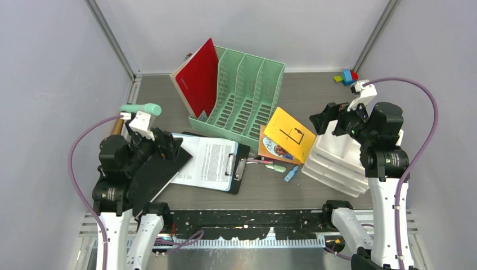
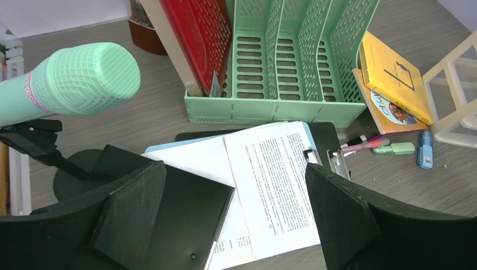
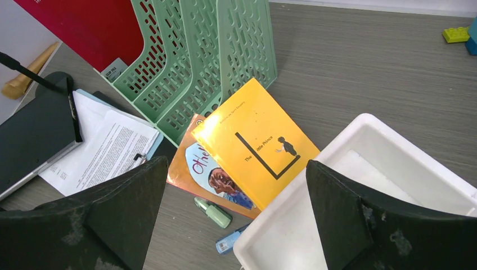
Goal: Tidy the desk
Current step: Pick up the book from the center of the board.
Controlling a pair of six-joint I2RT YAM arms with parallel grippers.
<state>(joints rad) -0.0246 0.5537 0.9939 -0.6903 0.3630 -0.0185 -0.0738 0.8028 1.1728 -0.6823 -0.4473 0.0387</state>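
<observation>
The desk (image 1: 315,93) fills the view.
- Left gripper (image 2: 233,197): jaws wide apart above one black pad (image 1: 154,177) and one clipboard (image 1: 239,169).
- One green rack (image 1: 247,95): four slots, holding one red folder (image 1: 198,81).
- Two books (image 1: 289,134): beside the rack.
- Right gripper (image 3: 233,180): jaws spread over one white drawer unit (image 1: 337,163).
- Toy blocks (image 1: 347,76): apparently four.

desk (image 1: 315,93): file rack (image 1: 242,95) behind clipboard (image 1: 242,164) | books (image 1: 289,135) left of drawer unit (image 1: 337,163)

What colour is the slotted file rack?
The file rack is mint green, clearest in left wrist view.
</observation>
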